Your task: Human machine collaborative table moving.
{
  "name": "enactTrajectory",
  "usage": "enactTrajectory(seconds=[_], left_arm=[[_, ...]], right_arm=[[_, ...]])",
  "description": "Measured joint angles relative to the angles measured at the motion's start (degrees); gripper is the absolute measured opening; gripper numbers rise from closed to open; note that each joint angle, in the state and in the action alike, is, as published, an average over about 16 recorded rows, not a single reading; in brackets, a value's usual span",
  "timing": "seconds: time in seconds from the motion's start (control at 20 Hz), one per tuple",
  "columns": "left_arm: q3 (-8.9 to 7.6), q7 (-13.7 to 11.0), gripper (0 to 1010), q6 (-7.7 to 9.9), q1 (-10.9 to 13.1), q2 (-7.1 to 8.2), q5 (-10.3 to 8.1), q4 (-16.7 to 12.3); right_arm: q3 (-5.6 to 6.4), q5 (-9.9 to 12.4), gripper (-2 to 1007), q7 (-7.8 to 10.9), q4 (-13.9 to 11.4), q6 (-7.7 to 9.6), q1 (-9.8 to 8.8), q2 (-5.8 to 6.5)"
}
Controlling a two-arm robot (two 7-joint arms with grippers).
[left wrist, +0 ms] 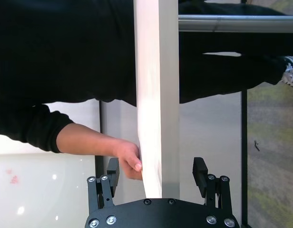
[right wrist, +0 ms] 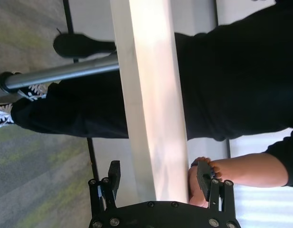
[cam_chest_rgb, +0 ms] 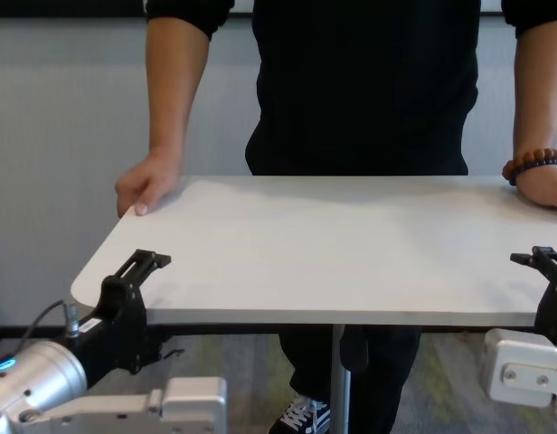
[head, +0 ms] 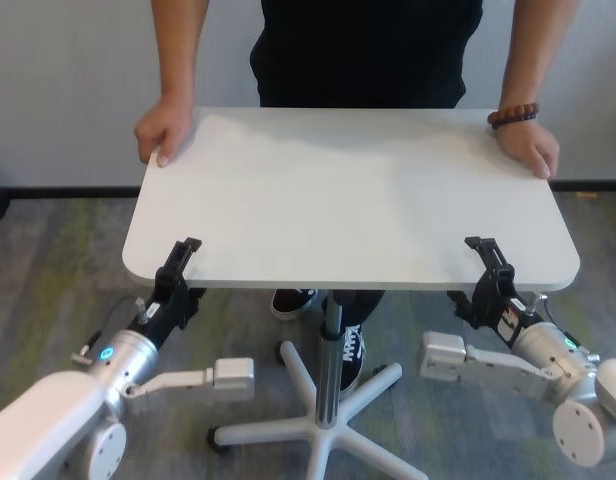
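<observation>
The white table (head: pixel 348 190) stands between me and the human (head: pixel 368 50), who is in black and holds its far corners with both hands (head: pixel 165 130), a beaded bracelet (head: pixel 513 115) on one wrist. My left gripper (head: pixel 183 262) straddles the near edge at the left, one finger above the top and one below. The left wrist view shows this gripper (left wrist: pixel 156 171) open, with gaps on both sides of the table's edge (left wrist: pixel 158 95). At the right of the near edge my right gripper (head: pixel 485 258) straddles it the same way. It (right wrist: pixel 159 173) is open too, its fingers clear of the edge (right wrist: pixel 153 95).
The table rests on a grey metal post (head: pixel 332 350) with a white star-shaped wheeled base (head: pixel 318 420) on the carpet. The human's shoes (head: pixel 293 300) stand close to that base. A pale wall runs behind the human.
</observation>
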Motion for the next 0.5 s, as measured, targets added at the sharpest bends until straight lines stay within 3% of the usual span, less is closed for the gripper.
enactTrajectory(seconds=[0.15, 0.25, 0.5], left_arm=[[-0.84, -1.47, 1002, -0.6, 1.76, 1.42, -1.17, -3.17], [-1.75, -3.07, 1002, -1.68, 3.13, 2.44, -2.9, -5.56], [-4.82, -7.98, 1002, -5.5, 6.47, 4.71, -9.32, -11.33]], right_arm=[[0.54, 0.72, 1005, 0.97, -2.77, -0.05, -1.57, 0.78], [1.22, 2.12, 1005, 2.15, -4.87, -0.6, -2.84, 1.32], [3.95, 8.27, 1005, 5.81, -10.33, -3.31, -6.29, 2.45]])
